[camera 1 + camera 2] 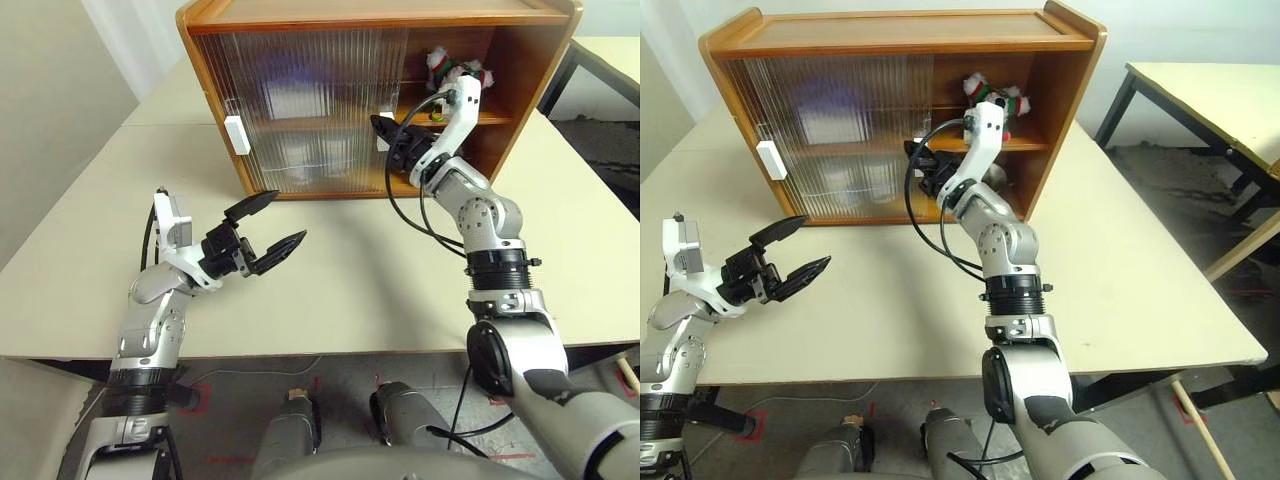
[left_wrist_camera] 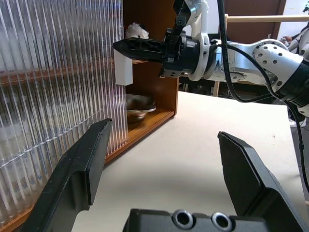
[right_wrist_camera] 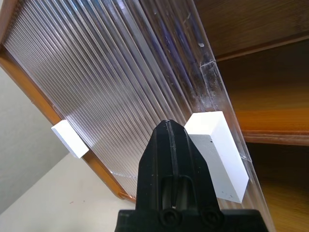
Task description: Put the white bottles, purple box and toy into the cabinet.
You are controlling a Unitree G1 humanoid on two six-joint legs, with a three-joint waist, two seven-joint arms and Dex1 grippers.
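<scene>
Cabinet (image 1: 300, 30) stands on the worktop (image 1: 340, 290), its right half uncovered, the toy (image 1: 452, 68) on its shelf. Right tool (image 1: 382, 126), pinched closed and empty, sits against a sliding door's white handle (image 3: 218, 154). Left tool (image 1: 268, 228) hovers gaping wide, empty, above the worktop.

The cream-coloured counter (image 1: 1120, 260) has a smooth, bare top and is made of slabs pushed together, with a seam running along its far left part. To the right stands a second pale table (image 1: 1215, 95) on black legs (image 1: 1118, 105). The floor (image 1: 1170, 190) beneath is dark grey, with red tape marks (image 1: 205, 398) near the front edge. A plain white wall (image 1: 1160, 30) closes the back.
</scene>
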